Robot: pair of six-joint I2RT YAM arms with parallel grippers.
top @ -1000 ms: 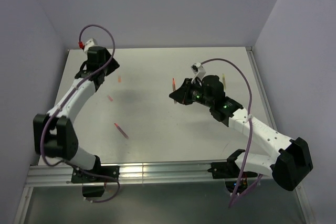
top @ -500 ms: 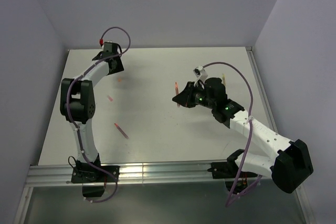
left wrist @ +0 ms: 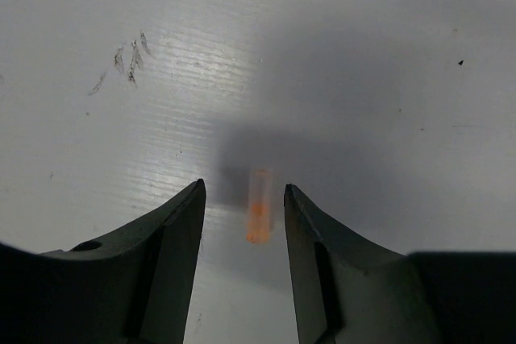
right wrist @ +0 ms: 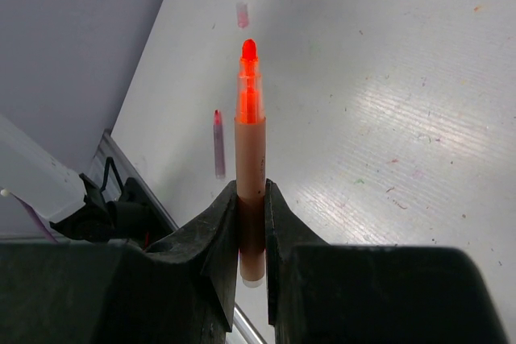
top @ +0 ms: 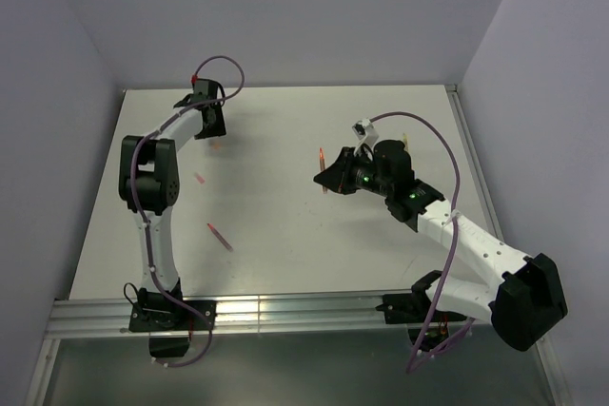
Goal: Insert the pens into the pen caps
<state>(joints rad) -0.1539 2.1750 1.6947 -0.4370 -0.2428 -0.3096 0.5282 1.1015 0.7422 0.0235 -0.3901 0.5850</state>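
A pale orange pen cap [left wrist: 258, 207] lies on the white table between the tips of my left gripper [left wrist: 244, 188]. That gripper is open and its fingers do not touch the cap. From above, the left gripper [top: 213, 133] is at the back left, just over this cap [top: 217, 145]. My right gripper [right wrist: 251, 187] is shut on a pen [right wrist: 250, 142] with a pale orange barrel and a bright orange tip pointing up. Seen from above, this pen [top: 322, 157] is held over the table's middle by the right gripper [top: 327, 178].
A second pinkish cap [top: 200, 178] lies left of centre and a red pen [top: 220, 237] lies nearer the front left. In the right wrist view that pen [right wrist: 218, 144] and cap [right wrist: 243, 14] lie beyond the held pen. Walls close the table [top: 285, 254] on three sides.
The left arm has brought its gripper down over the orange cap, jaws narrowing slightly. The right gripper has shifted a little right, still holding its pen.
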